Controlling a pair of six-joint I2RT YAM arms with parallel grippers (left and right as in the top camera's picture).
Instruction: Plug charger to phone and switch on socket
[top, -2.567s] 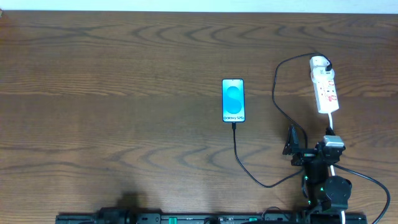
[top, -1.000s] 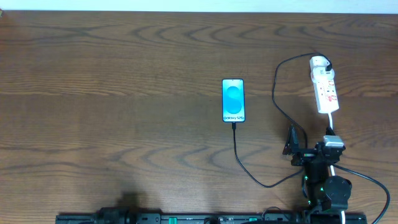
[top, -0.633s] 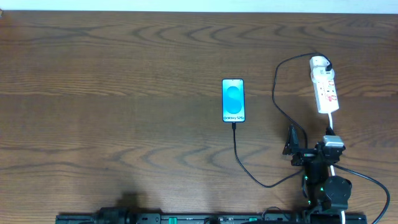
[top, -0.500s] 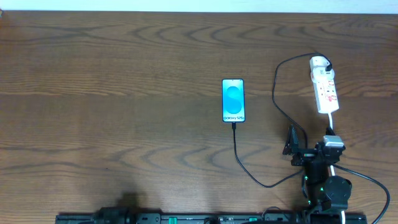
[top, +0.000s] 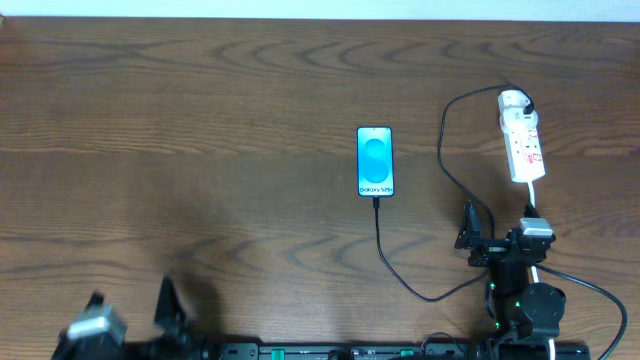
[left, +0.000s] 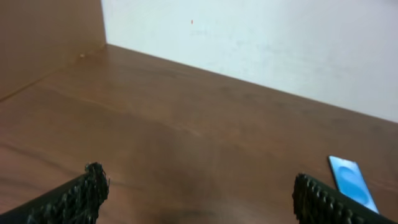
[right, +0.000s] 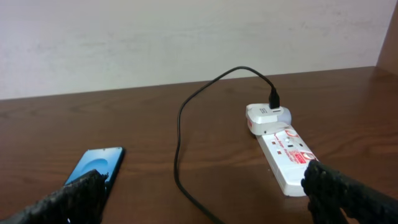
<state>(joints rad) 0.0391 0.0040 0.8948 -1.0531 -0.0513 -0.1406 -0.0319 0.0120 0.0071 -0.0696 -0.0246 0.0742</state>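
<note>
The right pincer (top: 498, 222) sits low over the worktop (top: 200, 130) with its fingers spread wide apart and nothing between them. Ahead of it and a little to its right lies the socket (top: 522, 140), lengthwise away from the pincer, its thick white cord running back past the pincer's right side. At the socket's far end a white adapter (right: 264, 118) is plugged in, with the charger's black plug standing in its top. The charger (top: 385, 250) loops from there out to the left, comes back towards the pincer, bends under it and runs up to the phone (top: 375, 161). The phone lies flat, screen lit blue, ahead and to the left of the right pincer. The connector tip meets the phone's near end, probably seated, though the view is too small to be sure.

The left pincer (top: 130, 298) is at the worktop's near edge, jaws wide apart and empty. The phone is well ahead and to its right.
</note>
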